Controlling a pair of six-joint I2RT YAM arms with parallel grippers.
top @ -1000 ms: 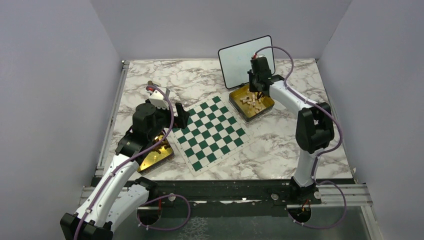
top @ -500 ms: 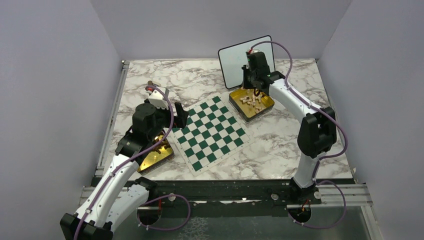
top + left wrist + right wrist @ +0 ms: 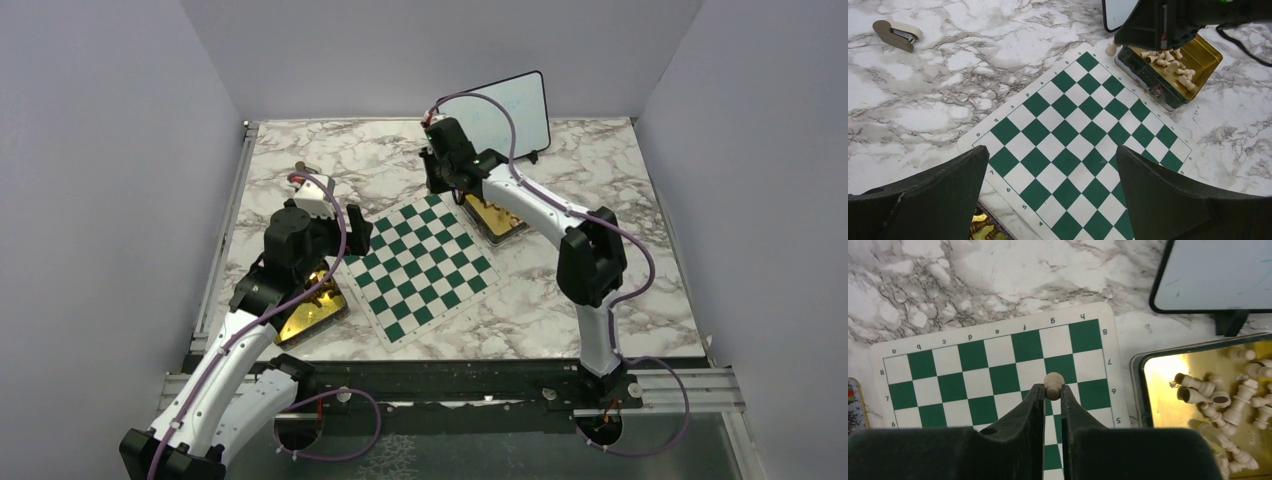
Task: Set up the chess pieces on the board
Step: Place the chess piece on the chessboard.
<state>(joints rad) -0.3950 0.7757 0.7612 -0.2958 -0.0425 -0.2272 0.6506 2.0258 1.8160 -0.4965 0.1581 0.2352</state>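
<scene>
Beige pawn (image 3: 1053,380) pinched in my right gripper (image 3: 1052,390) over the board (image 3: 998,356); gold tin (image 3: 1137,386) beside, whiteboard (image 3: 1218,270) behind; my left gripper (image 3: 1052,156) spread wide.

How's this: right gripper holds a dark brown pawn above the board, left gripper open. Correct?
Not quite: the pawn in the right gripper is pale beige, not dark brown, as the right wrist view shows. It is above the board, and the left gripper is open.

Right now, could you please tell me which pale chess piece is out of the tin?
The round-headed piece pinched in the right pincer; the other pale ones lie loose in the gold tin.
</scene>
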